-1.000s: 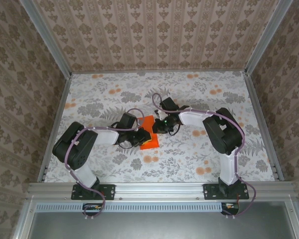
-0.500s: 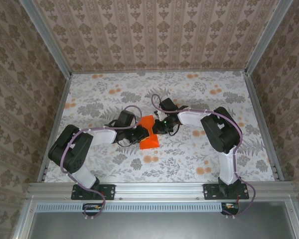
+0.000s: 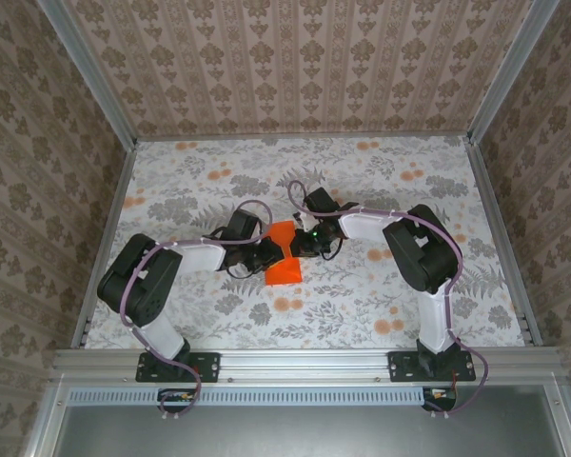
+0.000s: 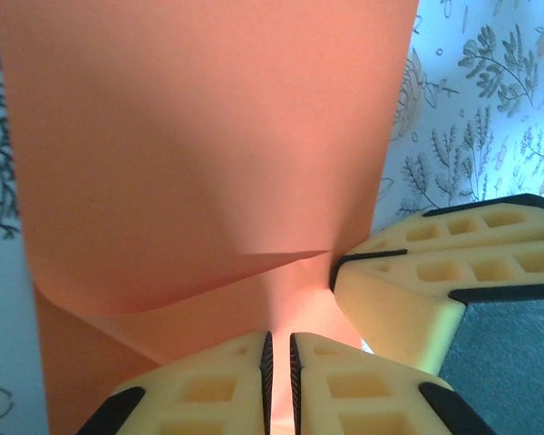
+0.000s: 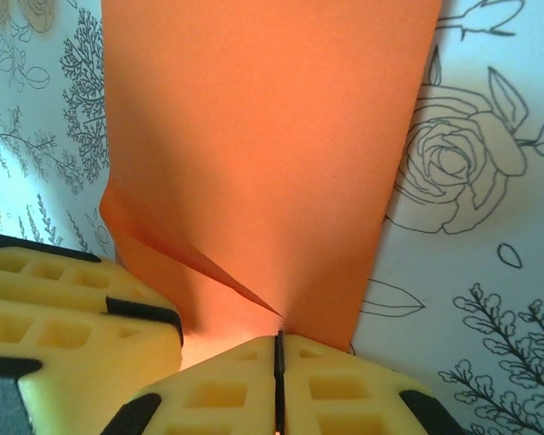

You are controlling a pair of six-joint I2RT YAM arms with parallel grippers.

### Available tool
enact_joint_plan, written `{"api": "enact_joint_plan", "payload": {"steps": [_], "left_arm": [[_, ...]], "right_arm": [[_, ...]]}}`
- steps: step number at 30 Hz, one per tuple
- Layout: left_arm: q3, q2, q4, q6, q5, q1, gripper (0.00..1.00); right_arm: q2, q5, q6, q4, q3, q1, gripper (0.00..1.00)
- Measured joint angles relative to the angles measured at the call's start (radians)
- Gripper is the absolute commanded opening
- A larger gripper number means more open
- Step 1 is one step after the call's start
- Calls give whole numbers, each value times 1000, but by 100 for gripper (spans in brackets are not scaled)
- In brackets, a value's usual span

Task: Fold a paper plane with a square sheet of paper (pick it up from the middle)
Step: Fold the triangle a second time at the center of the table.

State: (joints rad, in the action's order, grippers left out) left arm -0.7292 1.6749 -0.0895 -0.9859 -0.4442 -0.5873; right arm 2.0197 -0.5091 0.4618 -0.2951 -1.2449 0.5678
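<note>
The square sheet of paper [image 3: 286,270] is bright orange and lies mid-table, bent up between the two grippers. My left gripper [image 3: 268,253] is at its left edge. In the left wrist view the sheet [image 4: 208,136] curves away with one slanting crease, and the left gripper [image 4: 278,337] is slightly open over it. My right gripper [image 3: 301,244] meets the sheet from the right. In the right wrist view the right gripper [image 5: 278,335] is shut on the sheet [image 5: 263,118] where a crease runs in. Each wrist view shows the other gripper's yellow fingers [image 4: 408,290] [image 5: 63,317] close by.
The table [image 3: 381,171] has a pale floral print with small orange flower blotches. Patterned walls close it in at the back and on both sides. A metal rail [image 3: 305,362] runs along the near edge.
My left gripper has shifted slightly away from the near edge, closer to the right gripper. The sheet has bunched up a little between them. The right arm has barely moved.
</note>
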Motion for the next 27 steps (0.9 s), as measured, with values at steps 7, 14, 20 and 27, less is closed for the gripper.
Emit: {"api": "enact_joint_plan", "payload": {"steps": [7, 14, 20, 27], "left_arm": [[17, 0, -1, -1, 34, 1, 14], [31, 0, -24, -8, 38, 3, 13], [36, 0, -34, -9, 34, 5, 13], [36, 0, -34, -9, 34, 5, 13]], "right_arm": [[-24, -1, 4, 9, 8, 0, 13], [-135, 0, 20, 47, 90, 2, 11], [-182, 8, 43, 52, 128, 53, 4], [-179, 34, 67, 52, 130, 140, 2]]}}
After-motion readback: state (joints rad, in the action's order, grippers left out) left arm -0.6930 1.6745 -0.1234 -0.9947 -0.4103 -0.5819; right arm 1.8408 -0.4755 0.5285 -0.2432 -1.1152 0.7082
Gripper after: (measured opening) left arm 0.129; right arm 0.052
